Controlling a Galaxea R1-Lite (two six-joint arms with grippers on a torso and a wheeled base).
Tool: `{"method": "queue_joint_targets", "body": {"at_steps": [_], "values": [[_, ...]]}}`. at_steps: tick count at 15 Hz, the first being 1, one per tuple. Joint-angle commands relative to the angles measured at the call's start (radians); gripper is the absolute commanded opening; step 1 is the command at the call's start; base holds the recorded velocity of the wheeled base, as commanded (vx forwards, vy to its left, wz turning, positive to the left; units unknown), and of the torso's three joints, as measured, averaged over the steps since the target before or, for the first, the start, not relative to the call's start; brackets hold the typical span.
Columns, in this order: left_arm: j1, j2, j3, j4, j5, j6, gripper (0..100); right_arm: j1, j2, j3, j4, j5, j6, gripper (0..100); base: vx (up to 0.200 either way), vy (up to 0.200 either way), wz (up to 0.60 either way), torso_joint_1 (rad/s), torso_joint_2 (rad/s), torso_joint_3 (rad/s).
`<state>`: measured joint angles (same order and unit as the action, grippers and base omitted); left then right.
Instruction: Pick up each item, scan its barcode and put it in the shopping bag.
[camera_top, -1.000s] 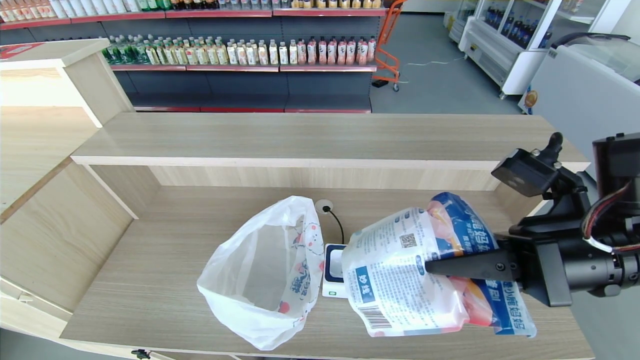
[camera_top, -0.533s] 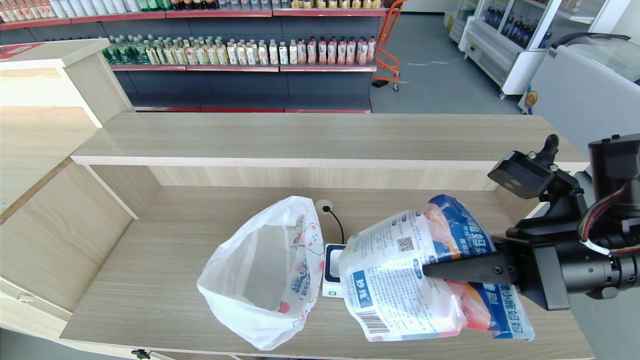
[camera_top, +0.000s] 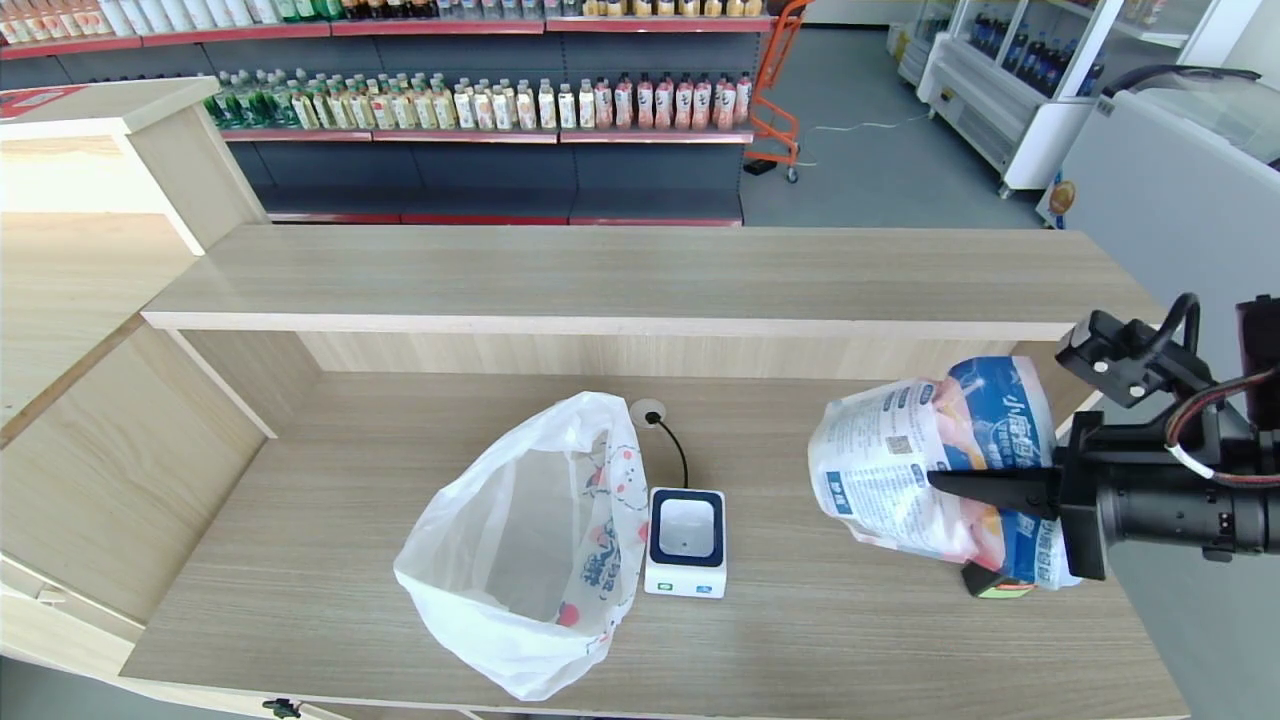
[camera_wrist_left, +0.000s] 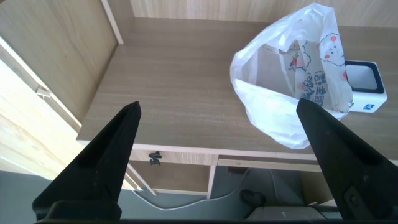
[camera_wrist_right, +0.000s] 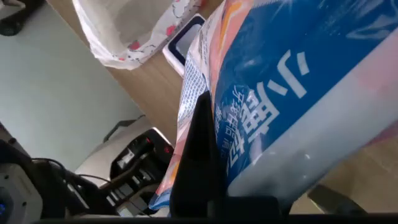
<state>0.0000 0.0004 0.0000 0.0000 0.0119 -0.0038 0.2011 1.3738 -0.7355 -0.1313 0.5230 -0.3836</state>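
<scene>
Shop checkout, shelves of bottles standing behind, wooden counter carrying the lot.

1. Packet: blue, white and pink pouch, hanging in the air over the counter's right end, well to the right of the scanner. Its long axis is running roughly along the counter, free end pointing towards the scanner. No barcode is showing on the face turned up.

2. Right gripper: clamping the packet across its middle, one finger lying over the printed face, the other hiding behind it.

3. Scanner: white box, dark-framed window facing up, sitting flat just beside the bag, between bag and packet.

4. Bag: white plastic, slumping on the counter, mouth gaping upward and a little to the left.

5. Left gripper: fingers spread wide, holding nothing, hanging by the counter's near edge on the left, with the bag lying just ahead of it.

6. Small dark thing: lying on the counter under the packet's near end; I cannot tell what it is.

Judgement: both scanner and bag are lying leftward from the right gripper, scanner first, but the packet has just been moving rightward, away from both. The left gripper is seeming nearer the bag — yet the right one is holding the goods. Whether the scan is done, I cannot tell.
</scene>
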Motion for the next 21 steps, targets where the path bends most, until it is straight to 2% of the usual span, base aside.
{"method": "queue_joint_targets", "body": {"at_steps": [1, 5, 6, 9, 13, 15, 21], "values": [[0.000, 0.000, 0.000, 0.000, 0.000, -0.001, 100, -0.063, -0.035, 0.051, 0.002, -0.124, -0.090, 0, 0.000, 0.000, 0.00, 0.000, 0.00, 0.000], [0.000, 0.000, 0.000, 0.000, 0.000, -0.001, 100, -0.069, -0.042, 0.059, 0.007, -0.247, -0.416, 0, 0.000, 0.000, 0.00, 0.000, 0.00, 0.000], [0.000, 0.000, 0.000, 0.000, 0.000, -0.001, 100, -0.071, -0.042, 0.059, 0.007, -0.248, -0.480, 0, 0.000, 0.000, 0.00, 0.000, 0.00, 0.000], [0.000, 0.000, 0.000, 0.000, 0.000, 0.001, 100, -0.069, -0.044, 0.065, 0.004, -0.248, -0.569, 0, 0.000, 0.000, 0.00, 0.000, 0.00, 0.000], [0.000, 0.000, 0.000, 0.000, 0.000, 0.002, 100, -0.068, -0.062, 0.099, -0.001, -0.239, -0.575, 0, 0.000, 0.000, 0.00, 0.000, 0.00, 0.000], [0.000, 0.000, 0.000, 0.000, 0.000, 0.004, 100, -0.068, -0.073, 0.104, -0.001, -0.190, -0.564, 0, 0.000, 0.000, 0.00, 0.000, 0.00, 0.000], [0.000, 0.000, 0.000, 0.000, 0.002, -0.007, 100, -0.071, -0.065, 0.097, -0.004, -0.113, -0.474, 0, 0.000, 0.200, 0.00, 0.005, 0.00, 0.003]]}}
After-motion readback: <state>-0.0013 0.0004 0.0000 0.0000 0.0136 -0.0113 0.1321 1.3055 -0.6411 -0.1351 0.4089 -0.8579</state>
